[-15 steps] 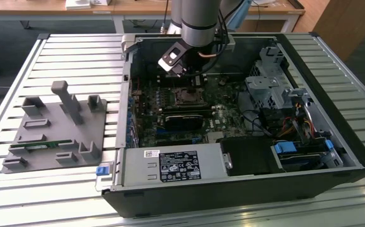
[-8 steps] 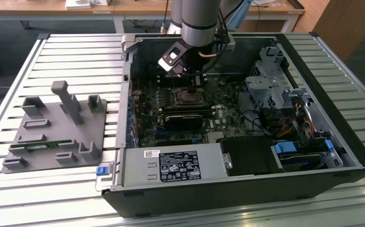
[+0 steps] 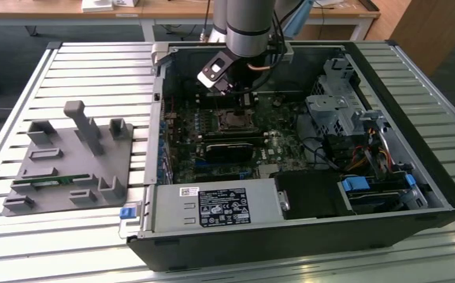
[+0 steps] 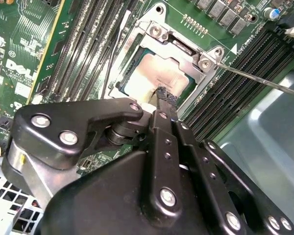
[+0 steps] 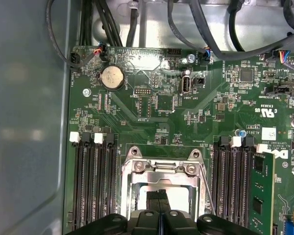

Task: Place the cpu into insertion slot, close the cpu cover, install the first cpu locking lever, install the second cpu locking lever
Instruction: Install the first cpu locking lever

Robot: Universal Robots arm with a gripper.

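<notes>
1. The computer case [image 3: 290,250] lies open on the slatted worktop [image 3: 93,71], taking up the worktop's middle and the exterior view's right. A grey fixture tray [image 3: 62,171] sits near the worktop's edge on the exterior view's left, close beside the case.
2. The insertion slot [image 3: 233,121] is set in the green circuit board [image 5: 152,132], nearer the board's far edge than its near one in the exterior view, between two banks of long black memory slots [image 4: 83,54].
3. The cpu [image 4: 154,73] lies flat in the slot, pale metal face up. It is square, so it has no long axis, and its edges run parallel to the slot's rim.
4. The cpu cover [image 4: 198,81] appears to lie flat around the chip, whose face shows through its window.
5. A thin metal lever [image 4: 257,80] starts at one screwed corner of the slot. Its long axis points away from the chip, out across the memory slots toward the case's grey wall, and it ends in a small knob.
6. The arm [image 3: 249,23] comes down from above the case's far side, and the gripper [image 4: 162,95] hangs right over the slot. Its black fingers are pressed together with nothing visible between them. In the second wrist view the tips sit at one edge of the chip's face, though contact cannot be told.
</notes>
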